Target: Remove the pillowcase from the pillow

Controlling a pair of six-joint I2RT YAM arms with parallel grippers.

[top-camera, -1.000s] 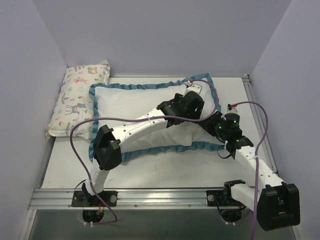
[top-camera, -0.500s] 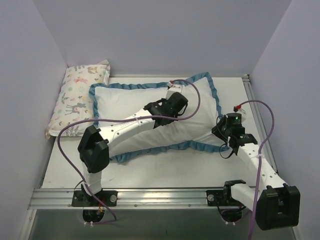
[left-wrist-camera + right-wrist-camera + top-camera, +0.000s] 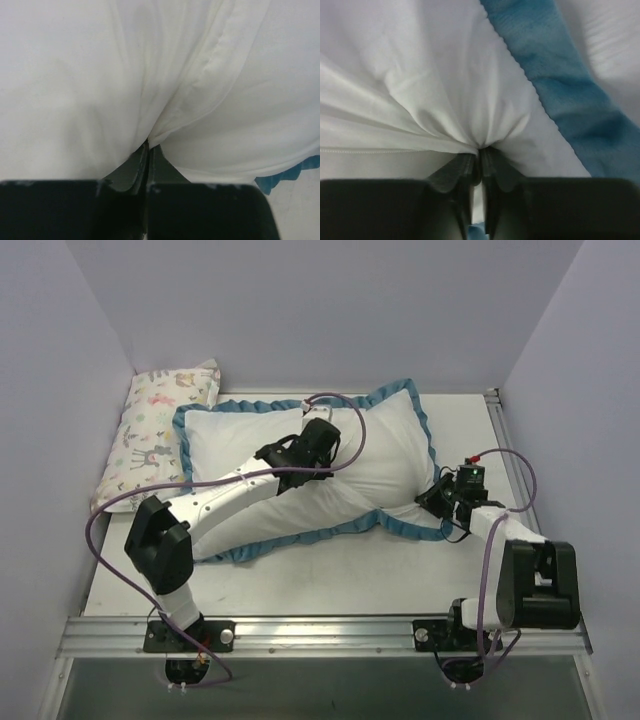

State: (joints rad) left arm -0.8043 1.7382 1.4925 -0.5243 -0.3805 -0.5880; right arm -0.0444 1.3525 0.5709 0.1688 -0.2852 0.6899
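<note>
Left jaws: clenched on pillowcase (image 3: 395,455) middle.
Right jaws: pinching its right edge.
Progress: pillow still fully covered; whole removal remains.

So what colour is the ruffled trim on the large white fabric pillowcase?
Blue ruffled trim; top external view.

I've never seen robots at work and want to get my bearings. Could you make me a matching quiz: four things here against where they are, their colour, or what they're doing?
Things:
1. left gripper
2. right gripper
3. small animal-print pillow
4. ruffled trim

Descriptions:
A. blue
B. shut on white cloth right beside the trim
C. lying along the left wall
D. shut on a white fold near the middle of the pillowcase

Pairs: 1-D, 2-B, 3-C, 4-A
</note>
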